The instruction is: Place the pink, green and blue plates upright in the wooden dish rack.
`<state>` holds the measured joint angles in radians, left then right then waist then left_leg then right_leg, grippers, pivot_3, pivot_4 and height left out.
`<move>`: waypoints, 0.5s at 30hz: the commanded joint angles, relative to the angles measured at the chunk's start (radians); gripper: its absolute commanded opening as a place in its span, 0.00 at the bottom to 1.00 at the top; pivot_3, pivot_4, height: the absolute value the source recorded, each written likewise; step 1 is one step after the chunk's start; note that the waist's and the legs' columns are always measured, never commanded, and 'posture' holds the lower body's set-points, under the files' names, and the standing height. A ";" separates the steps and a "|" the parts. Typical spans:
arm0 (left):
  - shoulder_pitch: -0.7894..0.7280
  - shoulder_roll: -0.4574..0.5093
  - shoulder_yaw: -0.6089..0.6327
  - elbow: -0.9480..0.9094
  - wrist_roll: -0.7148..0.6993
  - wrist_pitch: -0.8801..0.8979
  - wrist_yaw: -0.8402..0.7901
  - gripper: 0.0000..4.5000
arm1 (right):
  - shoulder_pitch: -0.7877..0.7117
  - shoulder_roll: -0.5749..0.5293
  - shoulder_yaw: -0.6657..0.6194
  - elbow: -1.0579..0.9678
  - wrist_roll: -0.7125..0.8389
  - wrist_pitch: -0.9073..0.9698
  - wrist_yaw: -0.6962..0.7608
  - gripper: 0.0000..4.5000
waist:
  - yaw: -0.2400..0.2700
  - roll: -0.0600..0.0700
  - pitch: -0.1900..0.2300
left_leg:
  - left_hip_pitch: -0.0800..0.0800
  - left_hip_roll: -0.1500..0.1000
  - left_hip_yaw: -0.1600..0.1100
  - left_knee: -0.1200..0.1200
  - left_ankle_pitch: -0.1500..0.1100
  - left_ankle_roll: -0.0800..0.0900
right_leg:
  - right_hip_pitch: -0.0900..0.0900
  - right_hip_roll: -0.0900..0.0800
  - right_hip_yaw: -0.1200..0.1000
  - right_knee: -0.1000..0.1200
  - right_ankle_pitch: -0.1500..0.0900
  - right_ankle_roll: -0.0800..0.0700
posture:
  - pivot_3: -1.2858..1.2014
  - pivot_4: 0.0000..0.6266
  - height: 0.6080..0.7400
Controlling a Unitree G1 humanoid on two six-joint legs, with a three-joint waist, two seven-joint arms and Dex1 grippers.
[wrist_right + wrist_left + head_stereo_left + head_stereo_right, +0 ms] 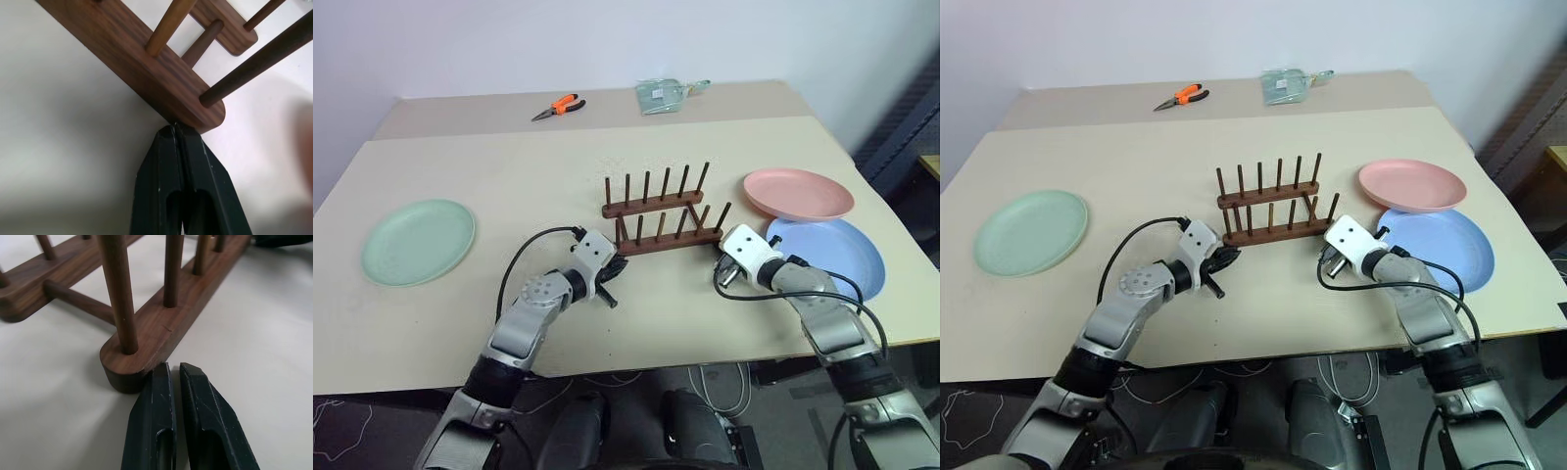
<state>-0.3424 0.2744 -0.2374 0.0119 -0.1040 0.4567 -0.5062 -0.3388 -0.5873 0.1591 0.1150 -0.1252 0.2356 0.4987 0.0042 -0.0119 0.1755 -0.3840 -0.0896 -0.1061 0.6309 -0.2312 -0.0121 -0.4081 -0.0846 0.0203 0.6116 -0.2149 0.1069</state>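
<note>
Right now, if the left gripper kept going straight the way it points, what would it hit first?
Most likely the wooden dish rack: the shut left gripper points at the rounded end of its near rail, tips right against it or nearly so.

Table holds rack, 3 plates (blue under pink), pliers.

Silver-grey arms, white wrist blocks, black cables and jaws.

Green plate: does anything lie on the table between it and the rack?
Nothing visible does. Bare table separates the green plate from the wooden dish rack; the shut left gripper sits at the rack's near left corner.
</note>
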 commanded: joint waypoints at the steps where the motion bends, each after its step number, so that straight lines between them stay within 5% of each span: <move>1: -0.016 0.002 0.038 0.098 0.038 0.003 0.059 0.07 | -0.044 0.023 0.003 0.066 -0.021 -0.024 -0.013 0.00 | -0.001 0.000 0.000 | 0.000 0.000 0.000 0.000 0.000 0.000 | 0.000 0.000 0.000 0.000 0.000 0.000 | 0.52 0.24 0.99; 4: -0.030 0.001 0.041 0.120 0.041 -0.015 0.064 0.07 | -0.059 0.033 -0.018 0.059 0.009 -0.017 0.014 0.00 | -0.003 0.000 0.000 | 0.000 0.000 0.000 0.000 0.000 0.000 | 0.000 0.000 0.000 0.000 0.001 -0.001 | 0.52 0.24 0.99; 13: -0.016 0.023 0.041 0.084 0.029 -0.044 0.044 0.05 | 0.015 -0.134 -0.133 -0.176 -0.010 -0.047 0.062 0.94 | -0.009 0.001 0.000 | -0.001 0.000 0.000 -0.001 0.000 0.000 | -0.001 0.000 0.000 0.001 0.001 0.001 | 0.52 0.24 0.99; 15: -0.005 0.022 0.044 0.037 0.003 -0.060 0.017 0.05 | 0.033 -0.220 -0.181 -0.211 -0.044 -0.046 0.064 0.94 | -0.013 0.002 0.001 | -0.002 0.000 0.000 -0.001 0.000 0.000 | -0.002 0.000 0.000 0.001 0.000 0.002 | 0.52 0.24 0.99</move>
<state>-0.3727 0.2824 -0.2041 0.0680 -0.0965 0.3979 -0.4702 -0.3014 -0.7551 0.0530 -0.0394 -0.1445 0.2016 0.5626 -0.0083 -0.0098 0.1762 -0.3871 -0.0900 -0.1065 0.6300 -0.2313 -0.0121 -0.4111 -0.0852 0.0203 0.6120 -0.2149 0.1086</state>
